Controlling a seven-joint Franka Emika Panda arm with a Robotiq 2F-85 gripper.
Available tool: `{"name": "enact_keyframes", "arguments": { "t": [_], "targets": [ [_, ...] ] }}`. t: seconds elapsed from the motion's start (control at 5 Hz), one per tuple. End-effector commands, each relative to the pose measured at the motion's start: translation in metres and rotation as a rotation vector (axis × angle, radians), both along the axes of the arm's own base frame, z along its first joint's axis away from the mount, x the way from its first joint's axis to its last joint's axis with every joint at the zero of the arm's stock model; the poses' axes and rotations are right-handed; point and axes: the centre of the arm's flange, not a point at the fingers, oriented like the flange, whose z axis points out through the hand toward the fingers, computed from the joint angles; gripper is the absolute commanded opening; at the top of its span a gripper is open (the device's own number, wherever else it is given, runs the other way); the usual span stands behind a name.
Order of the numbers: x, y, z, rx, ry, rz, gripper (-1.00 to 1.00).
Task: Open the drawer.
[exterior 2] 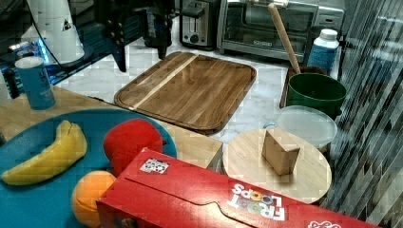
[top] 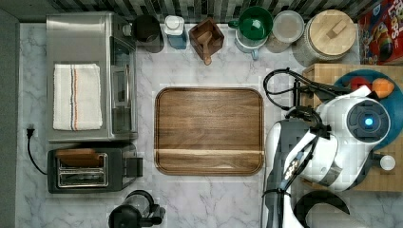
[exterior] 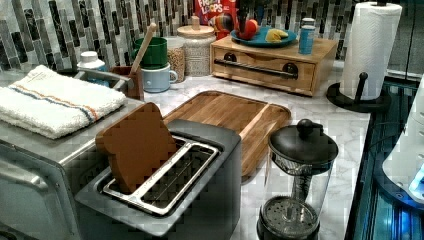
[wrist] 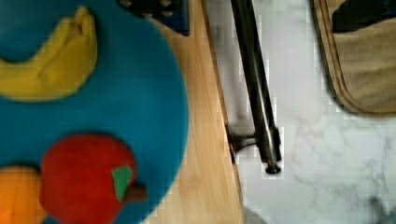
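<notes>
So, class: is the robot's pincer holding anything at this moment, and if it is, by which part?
It cannot be told for certain. In the wrist view the drawer's black bar handle lies free, nothing gripping it, with the blue fruit plate beside it.

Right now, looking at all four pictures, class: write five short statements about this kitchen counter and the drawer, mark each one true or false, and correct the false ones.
1. The drawer is shut. True.
2. The drawer's handle is a round wooden knob. False: it is a long black bar on two mounts.
3. The blue plate on top of the drawer box holds a banana. True.
4. The brown wooden tray carries a stack of cups. False: nothing lies on it.
5. A slice of toast stands in the toaster. True.
</notes>
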Motion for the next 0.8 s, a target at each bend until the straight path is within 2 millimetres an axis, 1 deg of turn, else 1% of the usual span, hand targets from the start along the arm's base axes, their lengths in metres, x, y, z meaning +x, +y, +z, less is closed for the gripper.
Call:
{"name": "enact_keyframes", "arguments": {
  "t": [0.2,0.6,0.8],
  "targets": [
    [0.001,0.058,-0.061,0.005,0.003,0.135,1.00],
    [-0.009,0.045,-0.089,-0.021,-0.013,0.148,1.00],
    [-0.015,0.043,-0.097,-0.043,-0.015,0.132,1.00]
  ]
}}
